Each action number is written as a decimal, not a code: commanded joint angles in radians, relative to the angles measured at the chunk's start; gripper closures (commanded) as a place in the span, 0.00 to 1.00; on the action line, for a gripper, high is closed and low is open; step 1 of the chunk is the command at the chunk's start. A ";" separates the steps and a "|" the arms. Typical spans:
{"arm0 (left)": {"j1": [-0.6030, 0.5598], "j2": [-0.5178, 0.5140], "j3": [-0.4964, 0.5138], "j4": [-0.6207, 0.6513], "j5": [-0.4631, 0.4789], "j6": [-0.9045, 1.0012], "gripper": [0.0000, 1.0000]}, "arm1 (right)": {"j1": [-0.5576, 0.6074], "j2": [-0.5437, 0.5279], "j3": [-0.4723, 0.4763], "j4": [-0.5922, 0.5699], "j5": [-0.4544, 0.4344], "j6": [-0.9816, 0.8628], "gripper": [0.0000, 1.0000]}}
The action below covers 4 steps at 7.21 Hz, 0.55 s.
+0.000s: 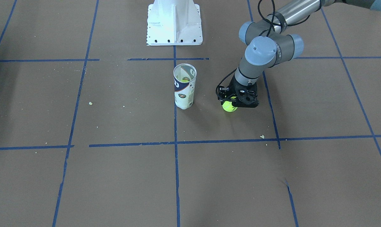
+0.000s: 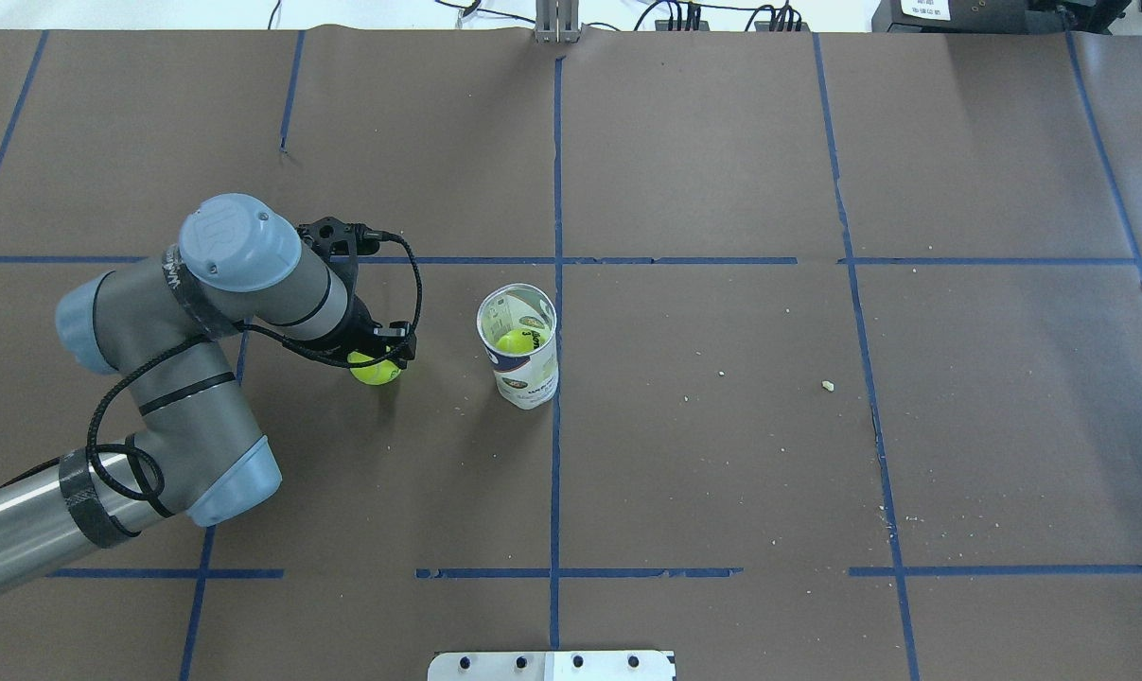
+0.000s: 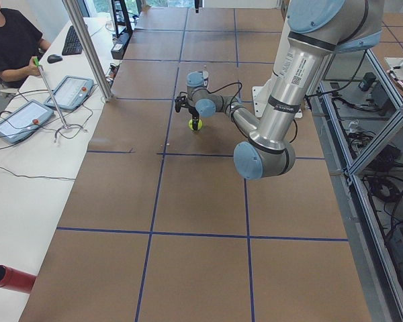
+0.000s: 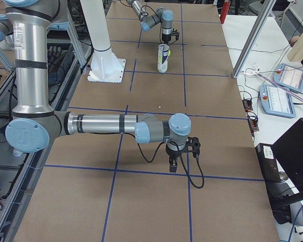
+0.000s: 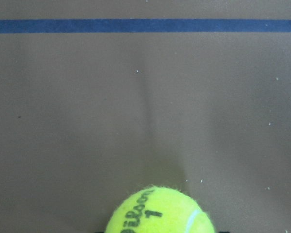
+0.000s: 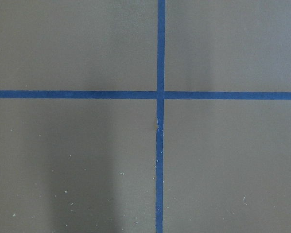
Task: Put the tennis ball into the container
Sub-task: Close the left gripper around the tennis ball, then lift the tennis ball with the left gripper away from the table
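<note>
The left gripper (image 1: 231,104) is still closing on the tennis ball (image 1: 229,107), low down and near the standing container (image 1: 184,91), so I think it must lift the ball higher than the container, stop right over its open top, then let go.

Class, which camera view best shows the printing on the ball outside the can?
The left wrist view: the ball sits close, lettering readable. Front and overhead views show it small, print unreadable; side views, at most a speck; right wrist view, nothing.
</note>
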 commanded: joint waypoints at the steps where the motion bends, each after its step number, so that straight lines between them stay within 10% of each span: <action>1: -0.077 0.004 -0.158 0.171 -0.004 0.033 1.00 | 0.000 0.000 0.000 0.000 0.000 0.000 0.00; 4: -0.258 -0.160 -0.417 0.692 -0.027 0.207 1.00 | 0.000 0.000 0.000 0.000 0.000 0.000 0.00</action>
